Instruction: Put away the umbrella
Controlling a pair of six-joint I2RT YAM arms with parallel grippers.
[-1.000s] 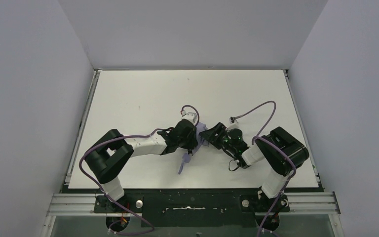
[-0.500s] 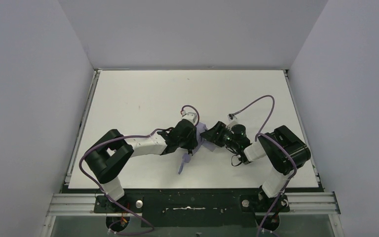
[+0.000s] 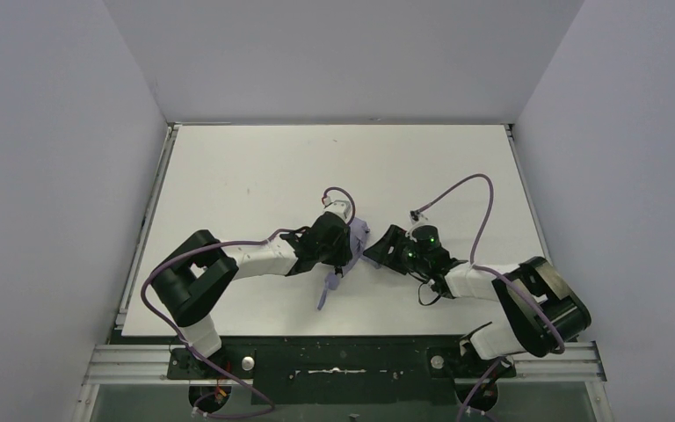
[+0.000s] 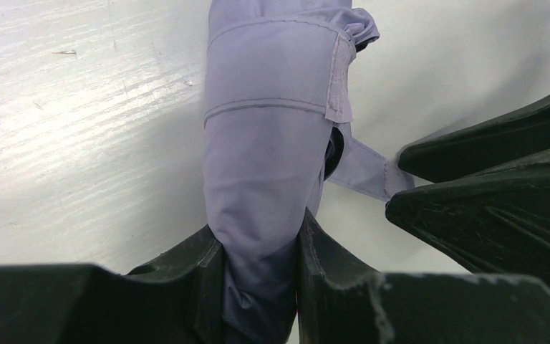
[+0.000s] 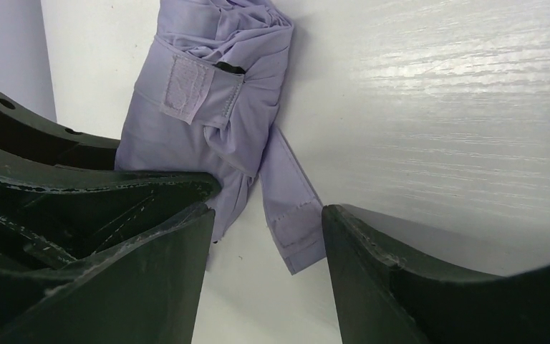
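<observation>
From above, the folded umbrella [image 3: 358, 233] lies mid-table [image 3: 255, 167] between both arms. At the left wrist, the left gripper [image 4: 261, 236] pinches the rolled canopy. At the right wrist, the right gripper [image 5: 268, 208] straddles the loose strap [image 5: 293, 222], fingers apart. Folding looks done; fastening remains.
</observation>
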